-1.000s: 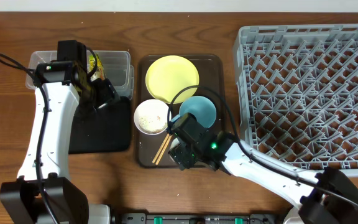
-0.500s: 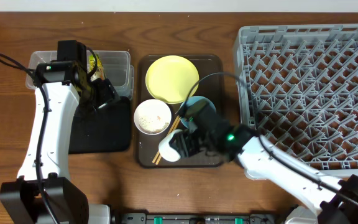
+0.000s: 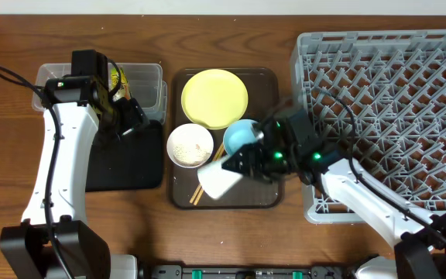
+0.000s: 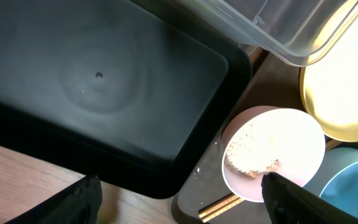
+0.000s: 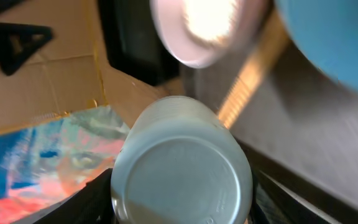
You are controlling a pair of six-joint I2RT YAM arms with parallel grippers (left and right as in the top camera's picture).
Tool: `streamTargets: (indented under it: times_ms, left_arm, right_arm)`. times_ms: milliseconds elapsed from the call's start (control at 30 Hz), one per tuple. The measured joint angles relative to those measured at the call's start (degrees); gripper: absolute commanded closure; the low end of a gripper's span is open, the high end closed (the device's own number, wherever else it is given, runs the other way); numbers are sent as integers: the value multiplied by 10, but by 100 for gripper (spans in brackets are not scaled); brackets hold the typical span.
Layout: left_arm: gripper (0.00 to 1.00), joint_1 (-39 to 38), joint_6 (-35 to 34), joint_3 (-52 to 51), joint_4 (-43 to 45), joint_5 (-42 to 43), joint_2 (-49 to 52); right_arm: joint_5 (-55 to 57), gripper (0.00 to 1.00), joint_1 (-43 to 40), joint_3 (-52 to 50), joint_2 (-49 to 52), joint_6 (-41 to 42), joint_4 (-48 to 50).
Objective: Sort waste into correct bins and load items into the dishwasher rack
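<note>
My right gripper (image 3: 241, 164) is shut on the small white cup (image 3: 221, 181) and holds it tilted above the brown tray's front; the right wrist view shows the cup's base (image 5: 182, 169) between my fingers (image 5: 96, 200). The yellow plate (image 3: 214, 98), light blue bowl (image 3: 239, 133), white-pinkish bowl (image 3: 190, 145) with rice crumbs (image 4: 251, 155), and chopsticks (image 3: 197, 194) lie on the brown tray. My left gripper (image 3: 128, 116) is open and empty above the black tray (image 3: 126, 161), beside the clear tub (image 3: 144, 80). The green-and-yellow wrapper (image 3: 116, 77) lies in the tub.
The grey dishwasher rack (image 3: 385, 116) fills the right side, with my right arm reaching from its front-left corner. The dark brown serving tray (image 3: 268, 203) sits between the bins and the rack. My left arm runs down the table's left side.
My right gripper has lifted the white cup off the brown tray, tilting the cup. The left arm has not moved.
</note>
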Motion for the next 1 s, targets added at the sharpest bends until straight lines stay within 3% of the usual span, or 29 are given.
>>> streamTargets:
  times_ms: [167, 300, 433, 1000]
  left_arm:
    - [15, 0, 0, 0, 0, 0, 0]
    - [15, 0, 0, 0, 0, 0, 0]
    - [15, 0, 0, 0, 0, 0, 0]
    - [15, 0, 0, 0, 0, 0, 0]
  right_arm:
    - [-5, 60, -14, -59, 0, 27, 0]
    - [-4, 39, -23, -67, 0, 25, 23]
    - [-6, 28, -24, -67, 0, 10, 65]
    - [2, 30, -23, -67, -1, -23, 70]
